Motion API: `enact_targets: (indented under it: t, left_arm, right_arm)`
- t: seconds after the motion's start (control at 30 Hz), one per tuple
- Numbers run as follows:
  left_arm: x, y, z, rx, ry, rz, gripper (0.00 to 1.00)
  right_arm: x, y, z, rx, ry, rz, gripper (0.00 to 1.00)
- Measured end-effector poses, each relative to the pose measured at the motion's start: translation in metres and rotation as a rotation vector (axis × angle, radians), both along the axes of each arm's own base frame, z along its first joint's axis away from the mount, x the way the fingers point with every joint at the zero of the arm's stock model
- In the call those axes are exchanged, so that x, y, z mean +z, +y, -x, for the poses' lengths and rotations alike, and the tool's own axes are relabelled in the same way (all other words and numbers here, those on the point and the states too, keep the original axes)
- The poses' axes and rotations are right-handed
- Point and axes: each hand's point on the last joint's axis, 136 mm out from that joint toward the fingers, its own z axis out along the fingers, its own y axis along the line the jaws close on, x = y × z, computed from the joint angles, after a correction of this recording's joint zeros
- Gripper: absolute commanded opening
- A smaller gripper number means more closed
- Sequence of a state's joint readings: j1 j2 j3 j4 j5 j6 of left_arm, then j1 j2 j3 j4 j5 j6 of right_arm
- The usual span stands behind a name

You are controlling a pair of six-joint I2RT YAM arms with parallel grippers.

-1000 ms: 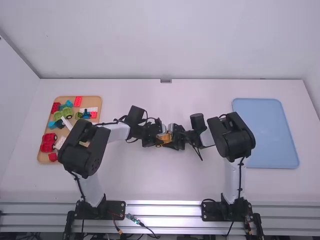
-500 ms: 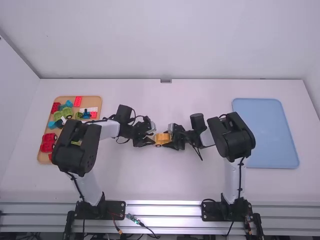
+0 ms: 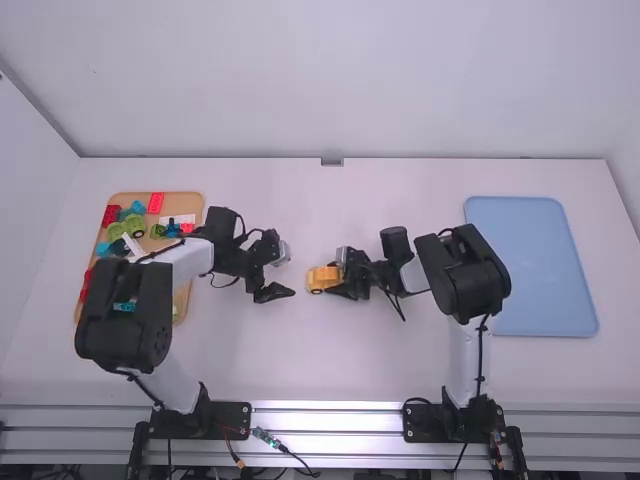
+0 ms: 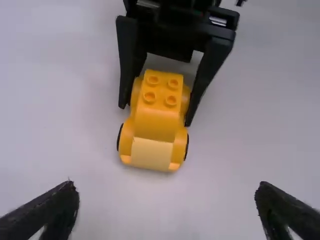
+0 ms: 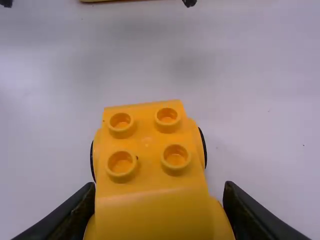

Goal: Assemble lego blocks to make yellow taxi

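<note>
My right gripper [image 5: 159,187] clamps the yellow studded plastic car [image 5: 146,142] between its fingers; my left gripper [image 4: 166,186] gapes, empty. Uneven release could tip the car.

You are seeing no text, label, brand, number or sign that can be read here.

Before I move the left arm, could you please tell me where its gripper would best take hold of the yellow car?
On the yellow car, I'd grip the pale-fronted end across its two sides, approaching from the left arm's side. That free end faces the open left gripper; the right gripper clamps the sides farther back.
</note>
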State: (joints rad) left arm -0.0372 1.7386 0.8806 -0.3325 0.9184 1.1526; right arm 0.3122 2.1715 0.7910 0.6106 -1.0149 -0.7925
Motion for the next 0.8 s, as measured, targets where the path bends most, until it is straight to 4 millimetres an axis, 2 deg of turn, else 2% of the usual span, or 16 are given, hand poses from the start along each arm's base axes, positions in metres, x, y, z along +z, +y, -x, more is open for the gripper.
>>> enact_targets:
  t: [0.13,0.27,0.3,0.33,0.4,0.43,0.53,0.7,0.8]
  left_arm:
    - [0.004,0.010,-0.001,0.015,-0.008,0.006,0.99]
    - [0.021,0.025,0.001,0.037,-0.031,0.056,0.99]
    - [0.026,0.028,0.004,0.037,-0.039,0.074,0.99]
    - [0.029,0.030,0.005,0.035,-0.045,0.083,0.99]
    - [0.043,0.036,0.013,0.024,-0.076,0.135,0.99]
    - [0.048,0.038,0.015,0.018,-0.088,0.153,0.99]
    - [0.054,0.039,0.020,-0.004,-0.122,0.186,0.99]
    - [0.058,0.036,0.024,-0.035,-0.158,0.207,0.99]
    - [0.059,0.036,0.024,-0.043,-0.173,0.211,0.99]
  right_arm:
    - [0.000,0.000,0.000,0.000,0.000,0.000,0.51]
    - [0.000,0.000,0.000,0.001,-0.001,0.000,0.58]
    - [0.000,0.000,0.000,0.000,0.001,0.000,0.64]
    - [0.000,0.000,0.000,-0.001,0.000,0.000,0.65]
    - [-0.003,-0.001,-0.001,-0.014,0.008,0.018,0.82]
    - [-0.006,-0.002,0.000,-0.017,0.011,0.027,0.87]
    - [-0.007,-0.003,-0.002,-0.027,0.011,0.032,0.95]
    - [-0.005,-0.002,-0.004,-0.029,0.006,0.025,0.94]
    - [-0.003,-0.001,-0.005,-0.029,0.000,0.019,0.80]
